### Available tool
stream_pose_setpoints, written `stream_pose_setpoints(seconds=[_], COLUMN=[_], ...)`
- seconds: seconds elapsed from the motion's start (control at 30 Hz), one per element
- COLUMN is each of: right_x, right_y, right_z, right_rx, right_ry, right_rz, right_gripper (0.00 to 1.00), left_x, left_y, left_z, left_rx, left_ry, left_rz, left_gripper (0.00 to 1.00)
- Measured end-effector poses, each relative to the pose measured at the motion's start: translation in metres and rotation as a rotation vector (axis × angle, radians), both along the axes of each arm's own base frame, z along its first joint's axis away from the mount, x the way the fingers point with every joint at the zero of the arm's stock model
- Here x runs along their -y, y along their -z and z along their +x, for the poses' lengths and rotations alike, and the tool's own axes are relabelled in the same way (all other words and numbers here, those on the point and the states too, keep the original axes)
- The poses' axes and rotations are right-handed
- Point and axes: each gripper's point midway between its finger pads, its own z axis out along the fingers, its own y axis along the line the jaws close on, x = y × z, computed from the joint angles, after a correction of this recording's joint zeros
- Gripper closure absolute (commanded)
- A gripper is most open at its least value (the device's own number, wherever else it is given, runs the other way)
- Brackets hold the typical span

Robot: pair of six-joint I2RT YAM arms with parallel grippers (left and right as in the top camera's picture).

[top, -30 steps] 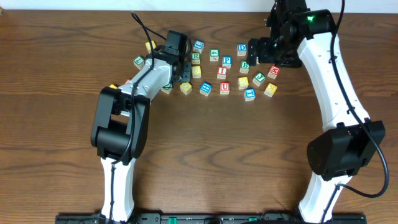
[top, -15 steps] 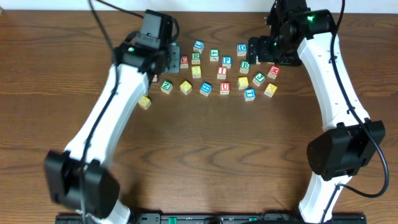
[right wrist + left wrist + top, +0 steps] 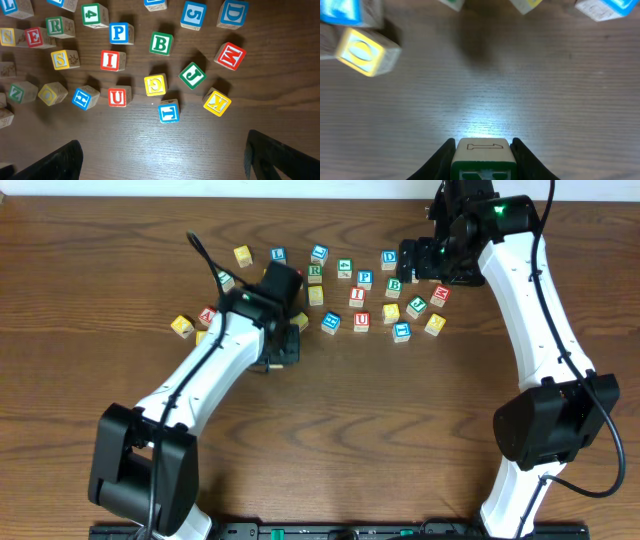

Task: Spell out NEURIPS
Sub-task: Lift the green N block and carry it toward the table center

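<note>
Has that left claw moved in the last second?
Yes. The left claw came toward the robot: it was beyond the red U cube, now it is nearer than it.

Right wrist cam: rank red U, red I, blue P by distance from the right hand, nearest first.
Measured from the right hand, which is open at the bottom of the view:
1. red U: front row, left of centre, nearest.
2. red I: just behind the U.
3. blue P: behind the I, farthest back.
</note>
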Motion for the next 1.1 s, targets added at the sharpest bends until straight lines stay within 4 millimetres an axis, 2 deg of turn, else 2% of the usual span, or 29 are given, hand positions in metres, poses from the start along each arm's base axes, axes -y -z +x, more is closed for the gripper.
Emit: stream_pose_setpoints(seconds=[0.33,0.5,0.87,1.1], right_x=[0.0,0.0,0.0,0.0], right_y=[0.0,0.0,0.0,0.0], right_z=[0.0,0.0,-0.001,-0.001], right_rx=[-0.001,0.0,-0.003,-0.004], right_ry=[0.0,0.0,0.0,0.0], right_rz=[0.0,0.0,-0.001,-0.001], right_gripper=[0.01,0.01,0.01,0.01], left_x=[0.003,0.002,0.009,0.008], left_y=[0.041,0.06,0.061,0.072], left_z=[-0.001,-0.009,0.006,0.004], left_rx=[0.041,0.017,0.078,0.05], left_ry=[-0.044,-0.046,0.005,0.015], left_rz=[-0.051,-0.05,-0.066,-0.052], left_gripper=[0.69,0.69,0.68,0.67])
